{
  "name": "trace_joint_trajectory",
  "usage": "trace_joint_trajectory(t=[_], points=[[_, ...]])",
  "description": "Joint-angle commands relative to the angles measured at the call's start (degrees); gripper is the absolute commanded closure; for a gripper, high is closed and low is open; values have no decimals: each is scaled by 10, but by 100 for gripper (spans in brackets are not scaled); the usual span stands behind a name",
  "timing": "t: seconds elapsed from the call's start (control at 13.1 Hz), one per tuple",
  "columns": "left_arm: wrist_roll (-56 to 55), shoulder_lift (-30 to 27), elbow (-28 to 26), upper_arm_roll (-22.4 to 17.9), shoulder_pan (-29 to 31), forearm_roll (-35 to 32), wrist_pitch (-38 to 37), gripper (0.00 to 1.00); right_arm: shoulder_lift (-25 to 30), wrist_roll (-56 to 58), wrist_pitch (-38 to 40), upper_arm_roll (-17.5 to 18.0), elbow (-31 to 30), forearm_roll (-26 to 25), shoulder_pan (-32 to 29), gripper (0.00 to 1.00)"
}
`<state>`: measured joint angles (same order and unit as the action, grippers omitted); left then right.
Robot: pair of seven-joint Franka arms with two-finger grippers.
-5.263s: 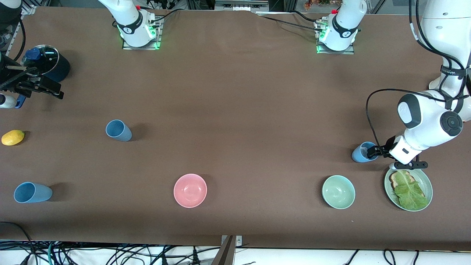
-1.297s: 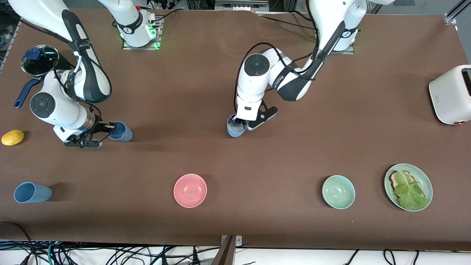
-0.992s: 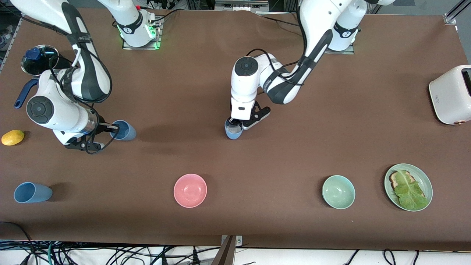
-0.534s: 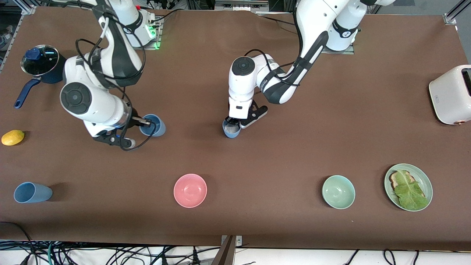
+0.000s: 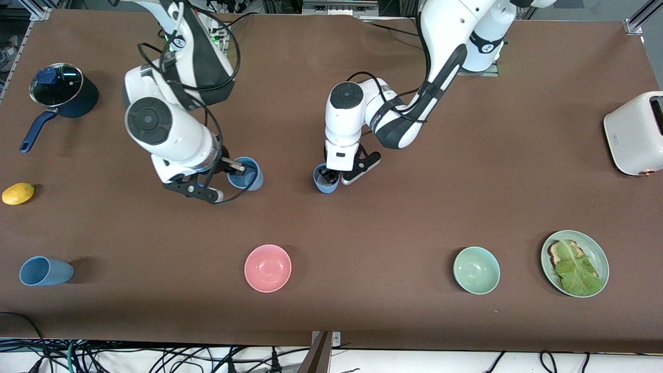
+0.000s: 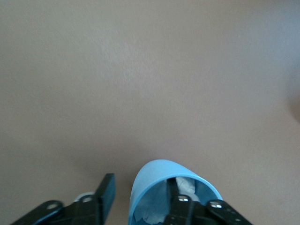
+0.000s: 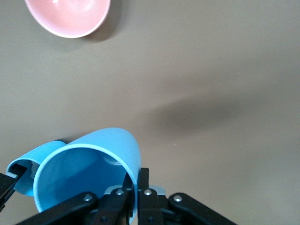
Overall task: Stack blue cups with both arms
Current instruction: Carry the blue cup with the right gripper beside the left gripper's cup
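Between our right gripper [image 5: 234, 167], clamped on the rim of one cup [image 5: 246, 174], and our left gripper [image 5: 328, 176] at a second cup [image 5: 325, 179], we see a stretch of bare table [image 5: 287, 178]. That second cup is the only thing standing in our right gripper's line toward the left arm's end. The pink bowl [image 5: 268, 268] sits well apart, nearer the camera than either gripper. A third cup [image 5: 45, 271], the lemon [image 5: 18, 193] and the saucepan [image 5: 65, 97] lie well off toward the right arm's end.
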<state>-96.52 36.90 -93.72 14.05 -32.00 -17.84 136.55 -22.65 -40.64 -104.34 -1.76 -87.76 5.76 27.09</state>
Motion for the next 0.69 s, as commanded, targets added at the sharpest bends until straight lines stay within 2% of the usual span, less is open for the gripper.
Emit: trace_joint_trajectory(t=[0.0,0.23,0.46,0.61], points=[[-17,-32,2,4,6,-11,-46,29,-38,-50,17,-4,64,7,30,100],[-18,-48,5,6,10,13,-72,27,-66,-92,17,-4,104,7,57,100],[-8,-76,6,7,28,28,-114,26,-84,-135,3,-5,117,7,84,100],[61,-101,5,8,57,50,-147,26,-87,-141,1,-5,118,7,88,100]])
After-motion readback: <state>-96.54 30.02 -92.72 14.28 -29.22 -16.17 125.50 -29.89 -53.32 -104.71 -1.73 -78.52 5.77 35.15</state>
